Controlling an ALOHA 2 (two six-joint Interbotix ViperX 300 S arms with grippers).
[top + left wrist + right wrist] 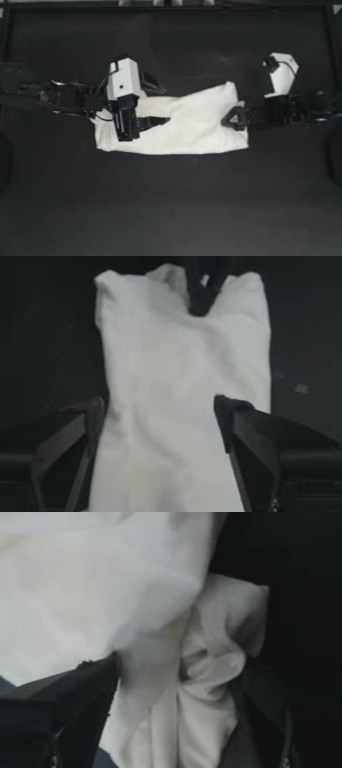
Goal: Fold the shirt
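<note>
The shirt [187, 125] is soft, light cloth that will sag, slide and bunch rather than hold any shape, so it is best taken at an edge or corner where several layers can be pinched together, and lifted from two ends at once to keep the fold from slumping. It lies just above the centre of the top view on the dark table [174, 210] as a partly folded white bundle, fairly straight along its lower edge, rising to a peak toward the upper right, lightly wrinkled and unprinted. The left gripper [148, 121] sits over the bundle's left part; in the left wrist view its jaws stand wide apart with a band of shirt [180, 406] running between them, apparently not pinched. The right gripper [235, 119] is at the bundle's right edge, and in the right wrist view a gathered wad of fabric [207, 677] fills the gap between its jaws, which stand wide apart around it.
</note>
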